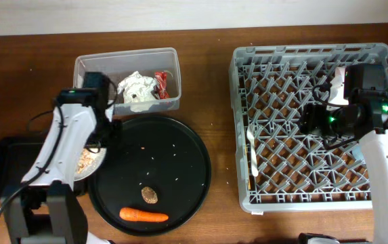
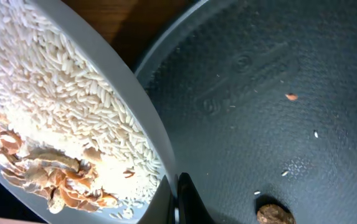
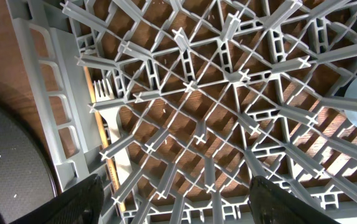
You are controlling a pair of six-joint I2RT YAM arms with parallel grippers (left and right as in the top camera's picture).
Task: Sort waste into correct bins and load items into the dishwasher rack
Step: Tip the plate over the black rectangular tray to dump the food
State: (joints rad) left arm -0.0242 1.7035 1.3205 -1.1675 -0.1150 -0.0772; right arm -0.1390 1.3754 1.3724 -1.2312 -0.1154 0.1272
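Nearest, the carrot (image 1: 143, 216) and brown lump (image 1: 149, 195) lie on the round black tray (image 1: 194, 163). At its left lip, the left claw (image 2: 179, 202) pinches the rim of the tilted white plate (image 2: 72, 93), which carries loose rice and beige scraps (image 2: 47, 174), beside the flat black tray (image 1: 4, 169). I judge the plate stiff, slick and breakable, and the rim the only hold. The right claw (image 3: 179, 202) hangs wide and empty over the rack (image 1: 244, 196), near the fork (image 1: 253, 146), where most cells are free. Farthest, the clear tub (image 1: 127, 53) holds napkins (image 1: 135, 88).
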